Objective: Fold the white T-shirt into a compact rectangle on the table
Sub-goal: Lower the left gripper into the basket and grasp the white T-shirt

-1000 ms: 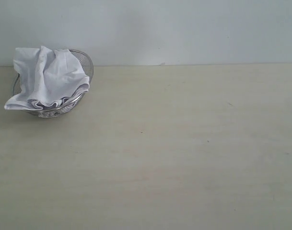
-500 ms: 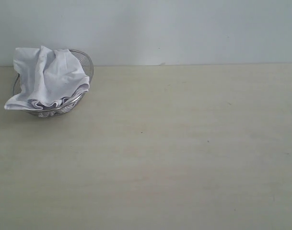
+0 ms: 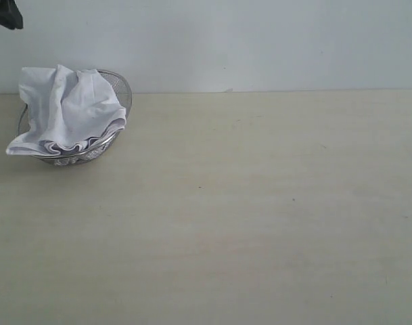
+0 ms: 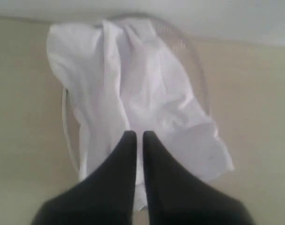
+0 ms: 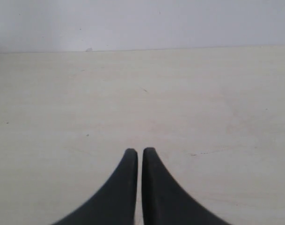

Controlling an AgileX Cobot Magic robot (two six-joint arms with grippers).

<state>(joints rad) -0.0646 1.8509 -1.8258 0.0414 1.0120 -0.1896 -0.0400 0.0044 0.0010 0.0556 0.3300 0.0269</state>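
The white T-shirt (image 3: 67, 112) lies crumpled in a round wire-mesh basket (image 3: 121, 87) at the far left of the table (image 3: 246, 203), one corner hanging over the rim. In the left wrist view the T-shirt (image 4: 147, 89) fills the basket, and my left gripper (image 4: 135, 135) hovers above it, shut and holding nothing. A dark bit of the left arm (image 3: 6, 13) shows at the exterior view's top left corner. My right gripper (image 5: 136, 152) is shut over bare table (image 5: 179, 93), empty, and outside the exterior view.
A pale wall (image 3: 260, 40) runs along the table's far edge. The basket's rim (image 4: 198, 70) curves round the cloth in the left wrist view. Bare tabletop stretches right of the basket and toward the front.
A dark part of the left arm has come into the exterior view's top left corner. The T-shirt and basket have not moved.
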